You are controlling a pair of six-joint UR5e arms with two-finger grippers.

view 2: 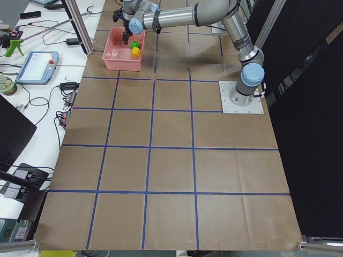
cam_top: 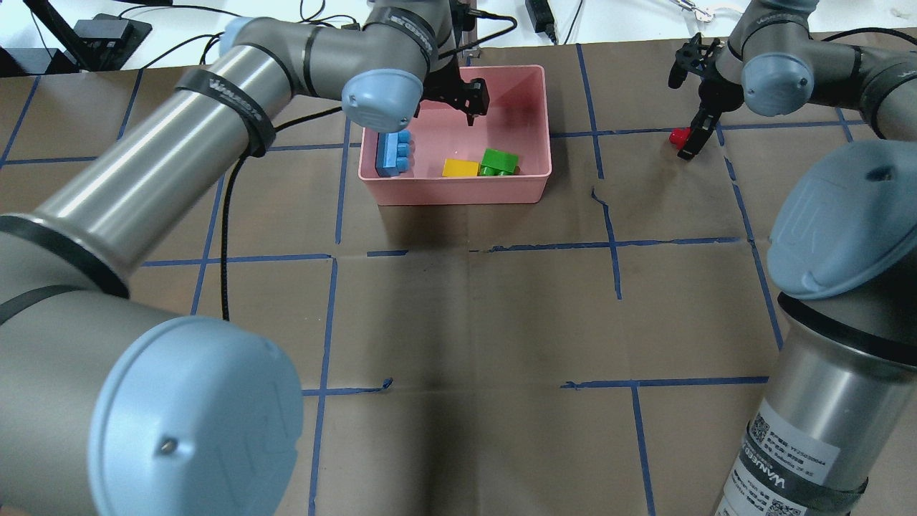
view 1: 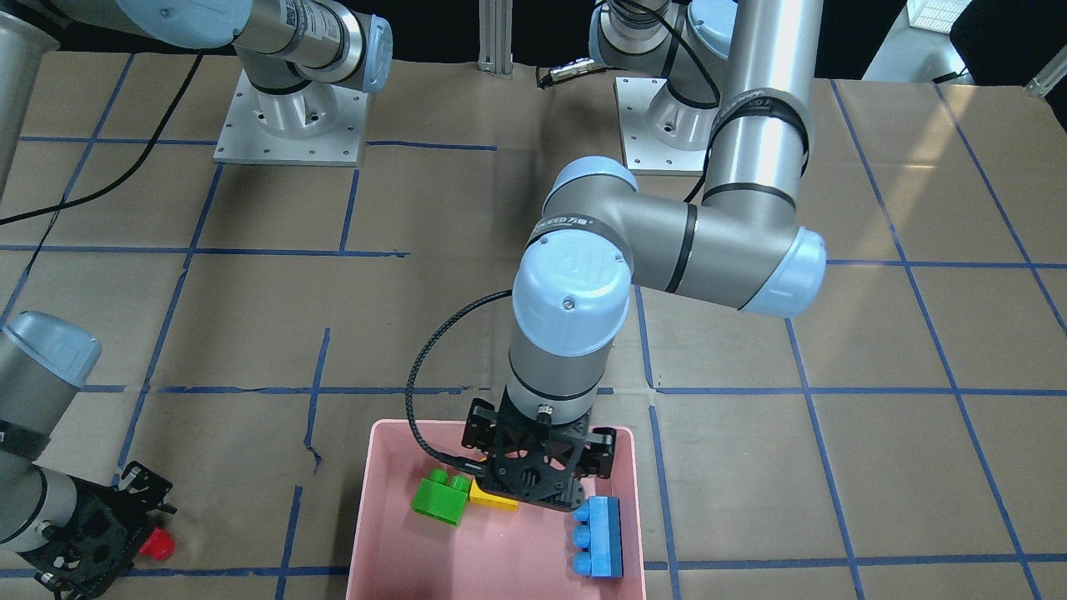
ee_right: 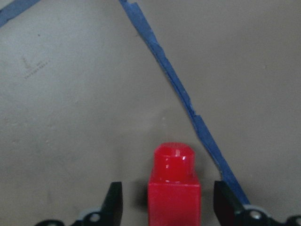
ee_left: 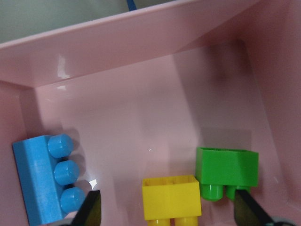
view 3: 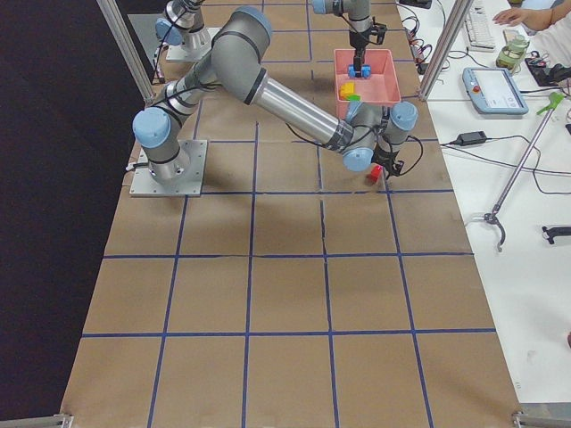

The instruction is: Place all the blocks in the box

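The pale-pink box holds the green block, the yellow block and the blue block. My left gripper hangs open and empty high above the box, well over the yellow block, with the green block and the blue block to either side. The red block stands on the paper outside the box. My right gripper is open, with a finger on each side of the red block and a gap to each.
Brown paper with blue tape lines covers the table. The box sits near the operators' edge, and the red block lies well apart from it. The arm bases stand at the robot's side.
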